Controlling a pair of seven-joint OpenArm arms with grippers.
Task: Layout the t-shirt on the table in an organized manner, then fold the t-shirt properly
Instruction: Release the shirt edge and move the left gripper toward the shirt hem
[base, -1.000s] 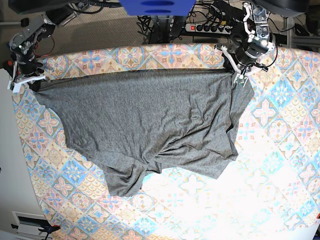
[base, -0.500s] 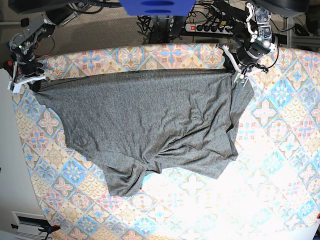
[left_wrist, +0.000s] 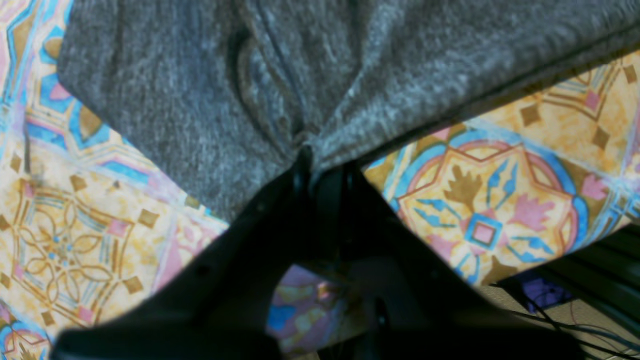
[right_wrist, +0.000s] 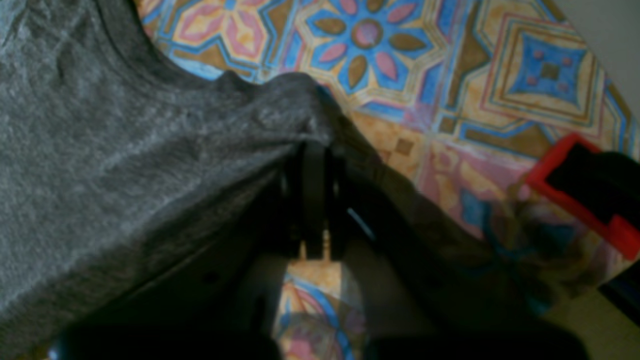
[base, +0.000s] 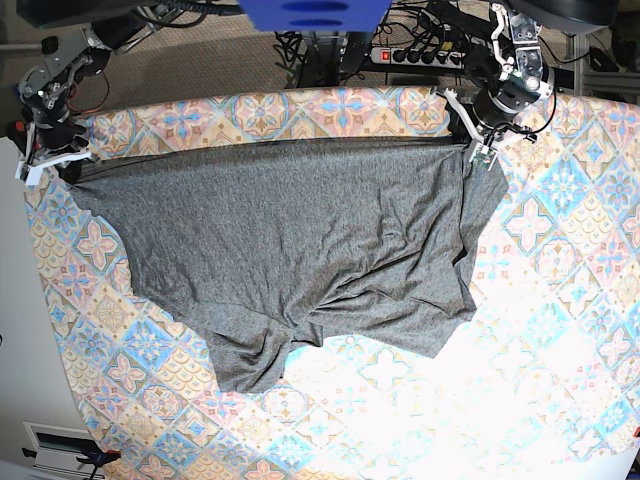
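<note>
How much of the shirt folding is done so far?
Only the laying out has started. The dark grey jersey t-shirt lies spread on the pastel tile-patterned table, its top edge stretched straight. The left claw and right claw each pinch a top corner. The lower part is bunched and wrinkled, so smoothing and every fold remain.

One t-shirt (base: 290, 250), one table (base: 560, 300), two arms.

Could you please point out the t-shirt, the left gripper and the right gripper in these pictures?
t-shirt (base: 290, 230): base view, middle of the fabric.
left gripper (base: 474, 150): base view, fingertips pinching the shirt corner.
right gripper (base: 66, 160): base view, fingertips at the other corner.
</note>
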